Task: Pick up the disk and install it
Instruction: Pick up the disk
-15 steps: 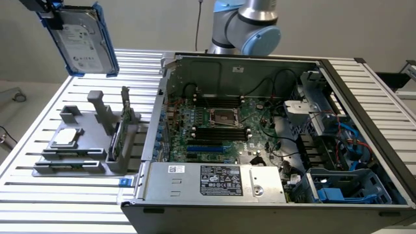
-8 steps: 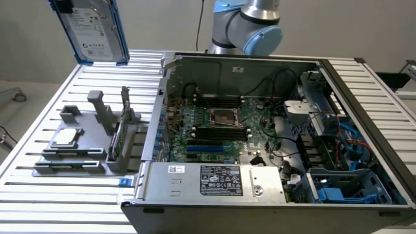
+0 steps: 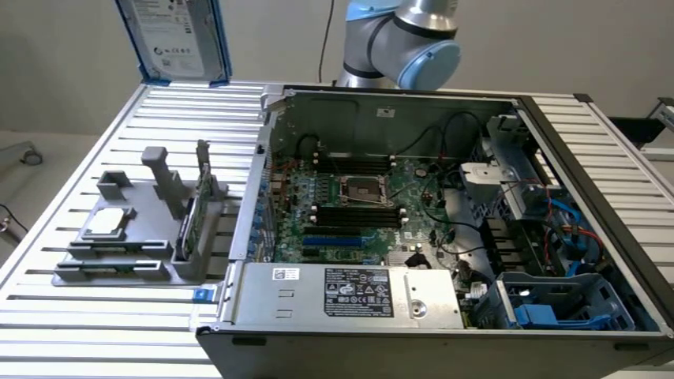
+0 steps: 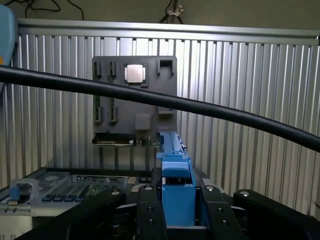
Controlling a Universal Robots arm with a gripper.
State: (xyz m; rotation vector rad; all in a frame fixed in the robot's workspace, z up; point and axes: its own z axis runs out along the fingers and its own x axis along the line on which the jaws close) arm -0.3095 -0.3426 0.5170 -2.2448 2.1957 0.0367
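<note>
Computer case (image 3: 421, 355): open, lower centre of the exterior view.
Grey holder (image 3: 155, 170): left of the case, on the table (image 3: 106, 332).
Disk (image 3: 177, 35): upright in the air, upper left of that view, on the far side.
Gripper (image 4: 177, 212): clenched on the disk — its blue rail between the fingers.

The exterior view looks down from high over the table (image 3: 95, 332) and open case (image 3: 400, 106). My wrist camera sits close behind my end effector (image 4: 180, 202) and disk (image 4: 175, 170); both catch the grey tray (image 3: 153, 229).
</note>
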